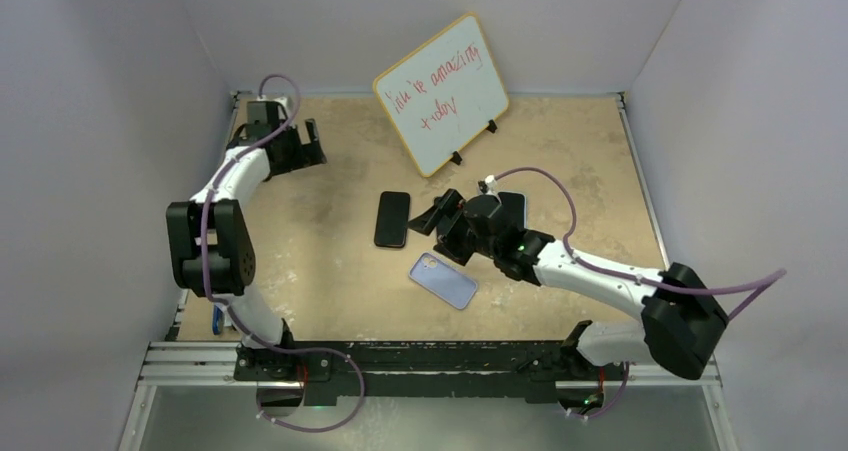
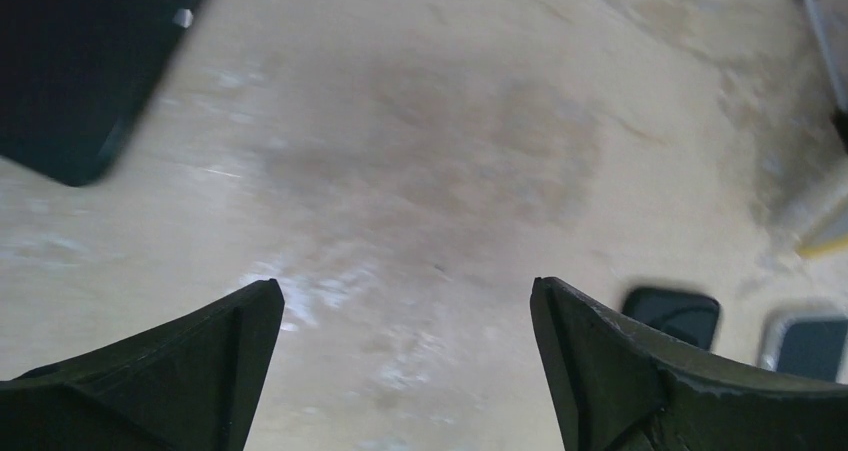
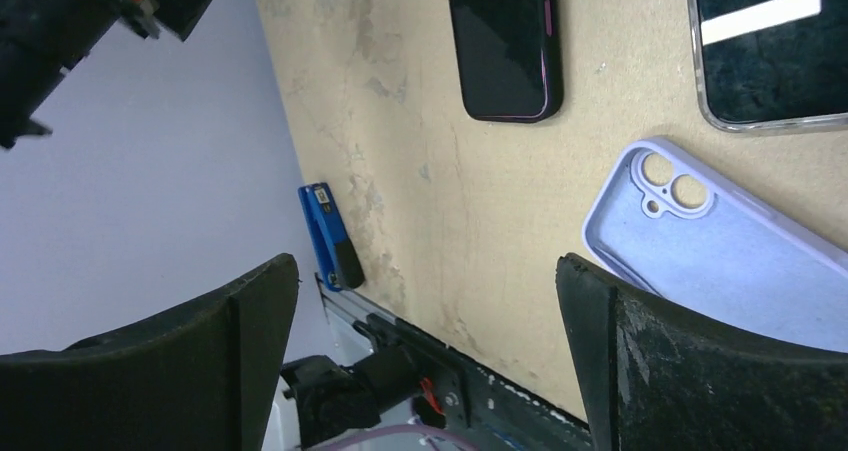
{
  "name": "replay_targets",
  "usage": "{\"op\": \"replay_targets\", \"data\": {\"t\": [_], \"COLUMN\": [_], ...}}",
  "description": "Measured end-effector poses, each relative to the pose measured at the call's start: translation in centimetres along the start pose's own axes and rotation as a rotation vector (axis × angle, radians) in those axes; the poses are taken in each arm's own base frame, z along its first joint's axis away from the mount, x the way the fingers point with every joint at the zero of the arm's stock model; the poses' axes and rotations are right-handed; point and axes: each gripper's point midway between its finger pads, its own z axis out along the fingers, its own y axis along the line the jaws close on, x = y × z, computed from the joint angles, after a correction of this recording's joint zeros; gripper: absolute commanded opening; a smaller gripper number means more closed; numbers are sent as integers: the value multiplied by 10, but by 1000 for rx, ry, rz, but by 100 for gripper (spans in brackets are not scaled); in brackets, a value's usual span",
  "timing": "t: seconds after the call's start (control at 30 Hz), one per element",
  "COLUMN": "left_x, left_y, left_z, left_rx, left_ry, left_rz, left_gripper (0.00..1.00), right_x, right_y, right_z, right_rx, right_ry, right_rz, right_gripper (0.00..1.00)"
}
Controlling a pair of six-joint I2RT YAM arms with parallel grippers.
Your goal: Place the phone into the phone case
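Phone (image 1: 392,219), lilac case (image 1: 443,280) apart — R claw (image 3: 425,261) open.

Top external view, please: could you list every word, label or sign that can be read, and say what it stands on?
"amazing": red handwriting, upper line on the whiteboard; the word before it is too scrawled to read.
Lower line on the whiteboard: unclear, perhaps "today".
Black phone and lilac phone case: no text shows.
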Motion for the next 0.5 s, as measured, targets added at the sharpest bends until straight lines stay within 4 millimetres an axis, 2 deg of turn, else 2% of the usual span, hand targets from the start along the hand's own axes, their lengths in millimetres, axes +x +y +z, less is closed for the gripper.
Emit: {"op": "replay_targets", "data": {"t": [0.13,0.2,0.5], "left_x": [-17,-26,-70], "left_y": [58,80,110], "left_z": [8,12,41], "left_rx": [-95,-153,-185], "left_ry": [0,8,6], "left_rz": [-30,-15,70], "left_gripper": [100,100,100], "right_x": [-8,-11,-23], "right_y": [5,6,-2], "right_z": [-18,-26,-40], "right_rx": [-27,-33,-10], "right_ry": [-36,-54,-116], "right_rz": [-72,-102,-180], "right_gripper": [99,99,99]}}
